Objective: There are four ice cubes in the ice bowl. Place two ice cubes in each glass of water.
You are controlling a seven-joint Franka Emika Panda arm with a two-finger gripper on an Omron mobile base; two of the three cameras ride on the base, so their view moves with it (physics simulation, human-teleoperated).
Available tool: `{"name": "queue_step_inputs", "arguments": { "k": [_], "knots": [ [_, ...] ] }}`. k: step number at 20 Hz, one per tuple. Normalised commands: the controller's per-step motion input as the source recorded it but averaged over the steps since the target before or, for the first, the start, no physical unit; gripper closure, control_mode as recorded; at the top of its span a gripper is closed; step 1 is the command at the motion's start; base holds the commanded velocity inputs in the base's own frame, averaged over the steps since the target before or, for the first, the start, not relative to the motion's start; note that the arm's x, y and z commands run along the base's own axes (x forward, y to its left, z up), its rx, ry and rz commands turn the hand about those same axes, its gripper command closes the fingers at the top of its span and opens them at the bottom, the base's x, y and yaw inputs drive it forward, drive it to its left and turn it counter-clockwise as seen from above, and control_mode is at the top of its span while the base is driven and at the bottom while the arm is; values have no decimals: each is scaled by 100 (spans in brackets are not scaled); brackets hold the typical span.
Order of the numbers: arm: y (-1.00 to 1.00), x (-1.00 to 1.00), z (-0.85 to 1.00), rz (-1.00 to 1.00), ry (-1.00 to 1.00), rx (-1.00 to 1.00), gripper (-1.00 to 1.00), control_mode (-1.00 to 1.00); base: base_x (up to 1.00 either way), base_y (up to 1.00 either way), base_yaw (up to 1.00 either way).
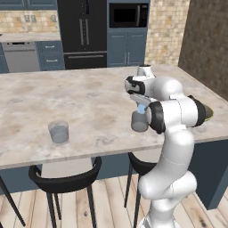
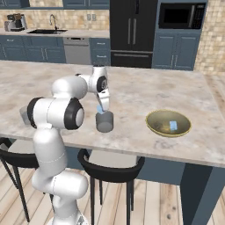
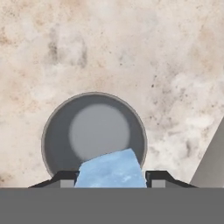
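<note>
pale translucent ice cube [image 3: 113,170] between fingers [image 3: 65,177], above round glass [image 3: 94,131]

Kitchen's pretty nice from where I'm parked. Big island with a beige marbled countertop [image 1: 67,102] in front of me, dark blue base underneath. Two black bar stools [image 1: 67,180] tucked under its near edge, light wood plank floor [image 1: 111,200] below. Back wall has navy cabinets [image 2: 176,50], a black fridge [image 2: 132,28], and a built-in microwave [image 2: 182,15] beside it. There's a stainless dishwasher [image 2: 78,50], plus a sink [image 2: 44,30] with a faucet on the far counter and a coffee machine [image 2: 15,21] in the corner. Tan brick-tile backsplash [image 1: 26,20], darker brick wall [image 1: 207,40] off to my right.
</note>
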Motion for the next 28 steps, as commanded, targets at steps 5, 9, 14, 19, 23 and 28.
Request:
{"name": "queue_step_inputs", "arguments": {
  "k": [5,9,14,19,23,28],
  "knots": [
    [-1,1,-17,0,0,1,100,-100,0,0,0],
    [0,10,-26,0,0,1,100,-100,0,0,0],
    [0,13,-5,0,0,0,100,-100,0,0,0],
    [0,13,0,0,0,0,100,-100,0,0,0],
    [0,6,-8,0,0,0,100,-100,0,0,0],
    [-1,0,-21,0,0,0,100,-100,0,0,0]
  ]
}}
